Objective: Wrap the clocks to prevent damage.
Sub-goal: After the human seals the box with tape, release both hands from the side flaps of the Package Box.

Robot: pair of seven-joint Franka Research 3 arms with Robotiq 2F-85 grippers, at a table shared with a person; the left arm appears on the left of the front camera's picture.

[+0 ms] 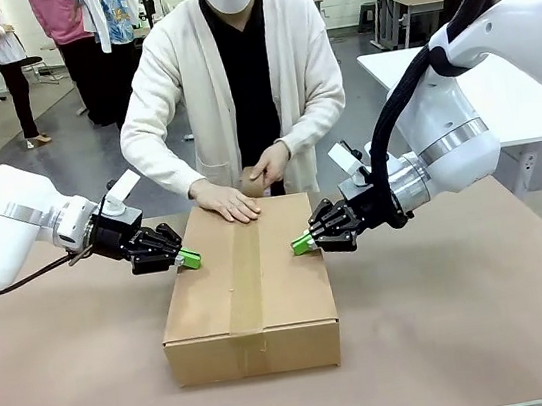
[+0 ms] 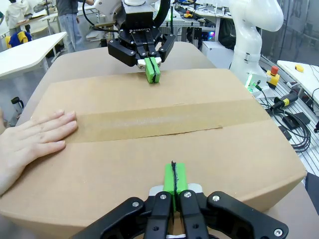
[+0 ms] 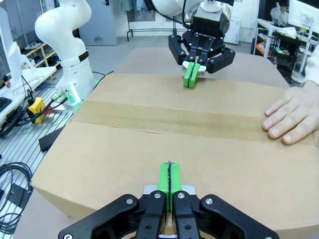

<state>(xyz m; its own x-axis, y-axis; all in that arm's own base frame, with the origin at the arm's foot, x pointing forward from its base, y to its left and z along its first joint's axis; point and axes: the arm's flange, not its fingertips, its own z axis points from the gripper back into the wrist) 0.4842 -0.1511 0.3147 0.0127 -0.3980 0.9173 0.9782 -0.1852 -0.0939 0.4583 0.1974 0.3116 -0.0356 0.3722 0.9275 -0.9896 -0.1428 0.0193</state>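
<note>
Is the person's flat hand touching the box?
Touching. In the left wrist view the hand lies palm down on top of the box, fingers pressed flat at the end of the tape strip, with no gap.

Cardboard box (image 1: 246,287) sits mid-table; top bare on its near half. Left gripper (image 1: 189,259) and right gripper (image 1: 302,244), jaws pressed together, block box's two side edges. Person's hand (image 1: 223,201) lies flat on box's far edge.
</note>
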